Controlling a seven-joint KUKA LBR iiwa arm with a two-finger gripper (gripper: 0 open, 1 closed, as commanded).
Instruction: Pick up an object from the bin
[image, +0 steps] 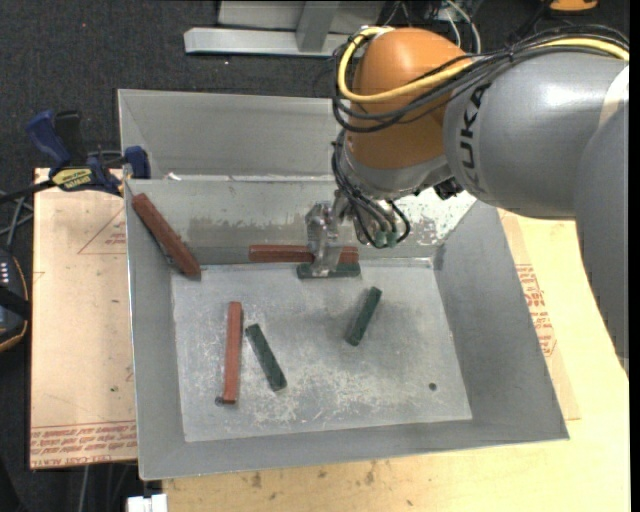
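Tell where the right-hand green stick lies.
Camera view: the green stick lies on the bin floor, right of centre, just in front of the back-wall red stick.

A long, thin reddish-brown stick lies flat and level in the upper middle of the frame, at the foot of the far wall of the bin, its middle covered.

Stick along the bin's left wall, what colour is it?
The stick is reddish brown, camera view.
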